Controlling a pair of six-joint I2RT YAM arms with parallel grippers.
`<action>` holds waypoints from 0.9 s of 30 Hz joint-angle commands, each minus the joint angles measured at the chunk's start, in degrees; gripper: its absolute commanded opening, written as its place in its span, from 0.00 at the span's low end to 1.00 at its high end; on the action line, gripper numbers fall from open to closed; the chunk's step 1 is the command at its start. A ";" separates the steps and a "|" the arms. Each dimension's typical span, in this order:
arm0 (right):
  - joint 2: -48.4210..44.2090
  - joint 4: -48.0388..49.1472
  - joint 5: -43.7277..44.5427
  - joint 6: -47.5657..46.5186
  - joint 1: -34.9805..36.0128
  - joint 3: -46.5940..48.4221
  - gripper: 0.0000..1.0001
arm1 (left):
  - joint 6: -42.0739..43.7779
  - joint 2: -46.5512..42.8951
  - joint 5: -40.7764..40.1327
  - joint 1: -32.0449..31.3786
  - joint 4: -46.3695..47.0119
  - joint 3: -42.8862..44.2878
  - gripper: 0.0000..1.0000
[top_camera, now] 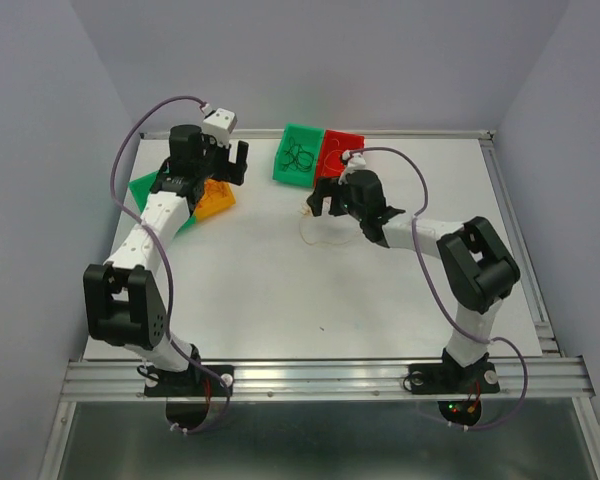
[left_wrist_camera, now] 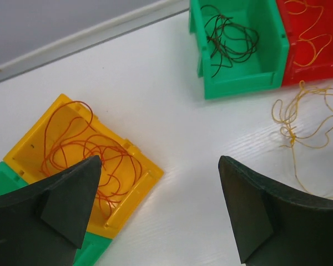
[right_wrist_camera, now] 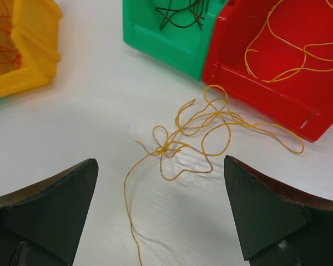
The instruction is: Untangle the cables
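A hair-thin orange-yellow cable (right_wrist_camera: 209,116) is seen lying loose on the white surface (right_wrist_camera: 89,111), just in front of the red bin (right_wrist_camera: 266,94). Its loops are drawn into a small knot (right_wrist_camera: 165,148), and a long tail trails toward the near edge. A further orange-yellow strand (right_wrist_camera: 288,52) lies in the red bin; whether the two are joined cannot be told. A dark cable (left_wrist_camera: 227,36) is coiled in the green bin (left_wrist_camera: 238,86), and a red cable (left_wrist_camera: 83,149) is heaped in the yellow bin (left_wrist_camera: 144,180). The right claw (right_wrist_camera: 160,160) is poised above the knot, spread wide and empty. The left claw (left_wrist_camera: 159,159), likewise spread and empty, is held near the yellow bin. The risk is judged to lie in the wire's fineness. The cable could be missed by fingers far thicker than it. The knot could be pulled tighter if one loop alone were tugged. The strand in the red bin could be dragged out if snagged.
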 commanded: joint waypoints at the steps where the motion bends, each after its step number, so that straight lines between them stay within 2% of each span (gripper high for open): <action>1: 5.29 -5.79 6.81 1.68 -0.31 8.10 1.00 | 0.61 -7.78 0.98 -1.08 11.30 -5.92 0.99; 6: 11.53 -6.14 9.71 4.67 -0.31 14.96 0.96 | 0.43 -12.18 2.04 -1.61 13.06 -10.59 0.99; 12: 17.16 -6.49 10.34 6.17 -0.31 19.27 0.77 | 0.43 -13.50 4.23 -2.13 13.68 -12.35 0.99; 15: 16.65 -6.32 8.32 6.17 -0.31 18.66 0.47 | 0.96 -13.50 4.32 -2.92 13.94 -12.97 0.99; 16: 15.95 -5.89 6.92 5.82 -0.31 17.18 0.25 | 0.96 -13.33 4.32 -3.01 13.94 -12.97 0.99; 18: 11.32 -3.00 3.59 3.55 -0.22 12.19 0.03 | 1.22 -13.24 4.58 -3.28 14.29 -13.32 0.99; 23: -1.71 3.78 -1.09 -1.29 -0.22 0.58 0.00 | 2.19 -13.85 5.73 -3.89 15.08 -14.29 0.99; 27: -8.31 4.93 -0.13 -4.64 -0.22 -2.17 0.01 | 2.89 -14.29 8.97 -4.42 16.31 -15.86 0.99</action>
